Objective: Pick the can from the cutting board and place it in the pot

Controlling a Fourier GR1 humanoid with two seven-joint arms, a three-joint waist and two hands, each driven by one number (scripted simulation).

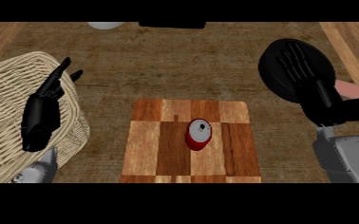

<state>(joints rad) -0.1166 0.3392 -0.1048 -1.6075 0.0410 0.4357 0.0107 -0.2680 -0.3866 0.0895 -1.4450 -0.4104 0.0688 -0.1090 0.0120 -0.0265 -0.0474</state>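
The right robot hand point(308, 83) hovered over the black pot point(280, 76) at far right, fingers straight and spread. The left robot hand point(43, 109) rested open over a wicker basket point(21, 80). The red can point(198, 134) stood on the cutting board point(151, 142) on the tabletop point(175, 61)

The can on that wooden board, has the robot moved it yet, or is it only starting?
Only starting. Nothing looks done: the red can stands on the cutting board, untouched. Nothing is in hand: the right hand hovers open over the black pot, and the left hand rests open over a wicker basket. Left to do: reach the can, grasp it, carry it to the pot and release.
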